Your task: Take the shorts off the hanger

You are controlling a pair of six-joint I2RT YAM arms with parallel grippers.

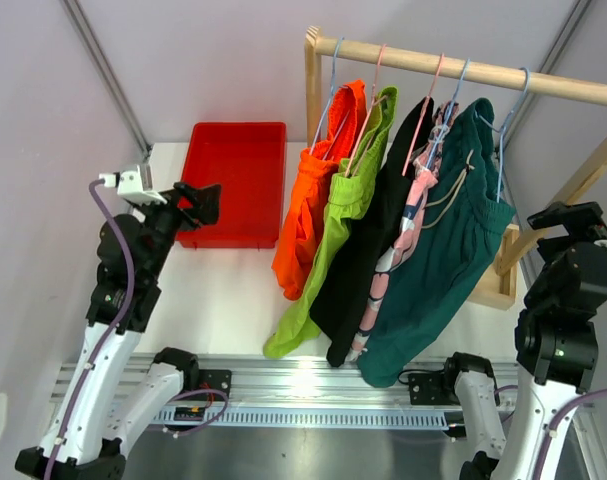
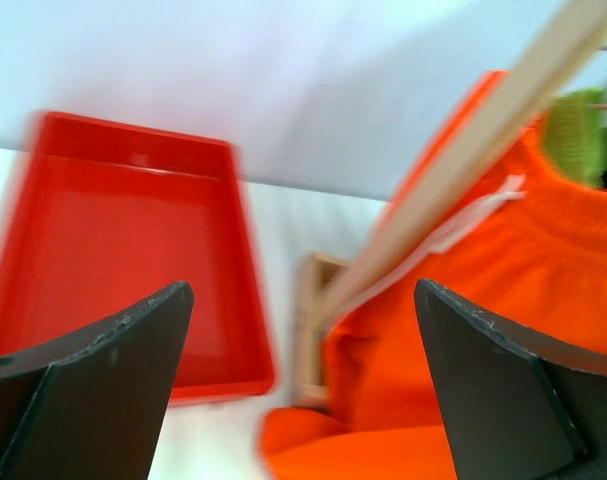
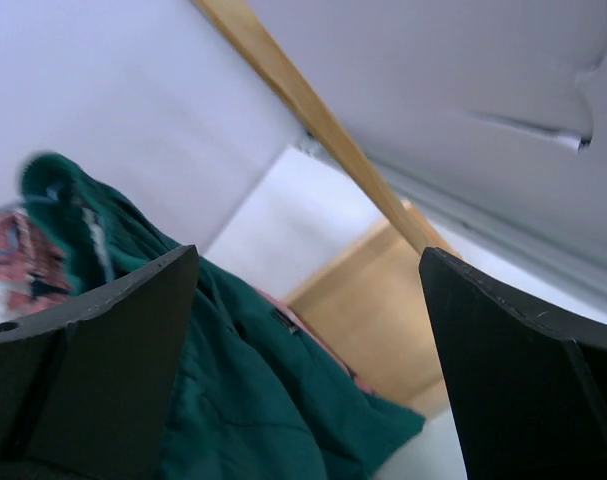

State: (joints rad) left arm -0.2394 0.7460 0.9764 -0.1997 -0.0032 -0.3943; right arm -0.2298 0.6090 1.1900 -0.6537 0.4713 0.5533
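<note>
Several pairs of shorts hang on hangers from a wooden rail [image 1: 453, 66]: orange shorts [image 1: 313, 195], lime green shorts [image 1: 333, 230], black shorts [image 1: 375, 240], pink patterned shorts [image 1: 408, 225] and dark teal drawstring shorts [image 1: 448, 260]. My left gripper [image 1: 198, 205] is open and empty, raised over the red bin's front edge, left of the orange shorts [image 2: 483, 330]. My right gripper [image 1: 573, 220] is open and empty, raised right of the teal shorts [image 3: 263, 400].
A red bin [image 1: 233, 180] sits on the white table at the back left; it also shows in the left wrist view [image 2: 113, 250]. The wooden rack's upright [image 1: 313, 90] and base [image 1: 498, 275] stand at the back. A slanted wooden brace [image 3: 313, 120] is near my right gripper.
</note>
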